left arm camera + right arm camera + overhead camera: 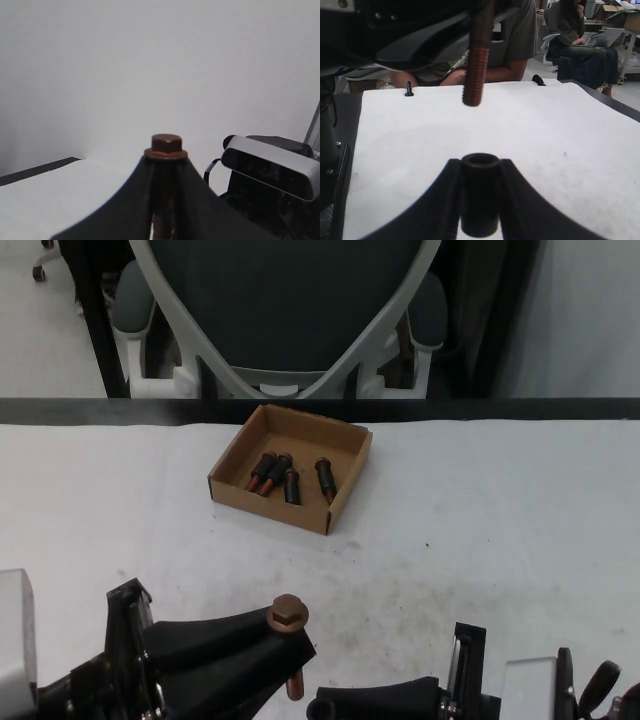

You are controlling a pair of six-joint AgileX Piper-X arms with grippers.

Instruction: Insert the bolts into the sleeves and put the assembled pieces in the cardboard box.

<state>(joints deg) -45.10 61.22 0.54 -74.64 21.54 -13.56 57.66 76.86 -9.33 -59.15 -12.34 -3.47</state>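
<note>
Left claw (163,172) is closed on a bolt (165,146), head up and shaft hanging down. Right claw (480,200) is closed on a black sleeve (480,172), mouth up. In the right wrist view the bolt tip sits above the sleeve mouth, apart from it and roughly in line, with a slight tilt. Both are held well above the near edge of the tabletop (500,520).

Step in hand looks like the insertion. To do it well, square the shaft to the bore first, centre the tip over the mouth, then lower straight. The right claw should keep the sleeve steady. A tilted entry would likely catch the threads on the rim.

Box (268,506) stands farther out near the middle with four assembled pieces (280,475) inside. Two small dark parts (409,89) lie near the far side, type unclear.

Tabletop is white with faint smudges. An office chair (290,300) stands just behind it.
</note>
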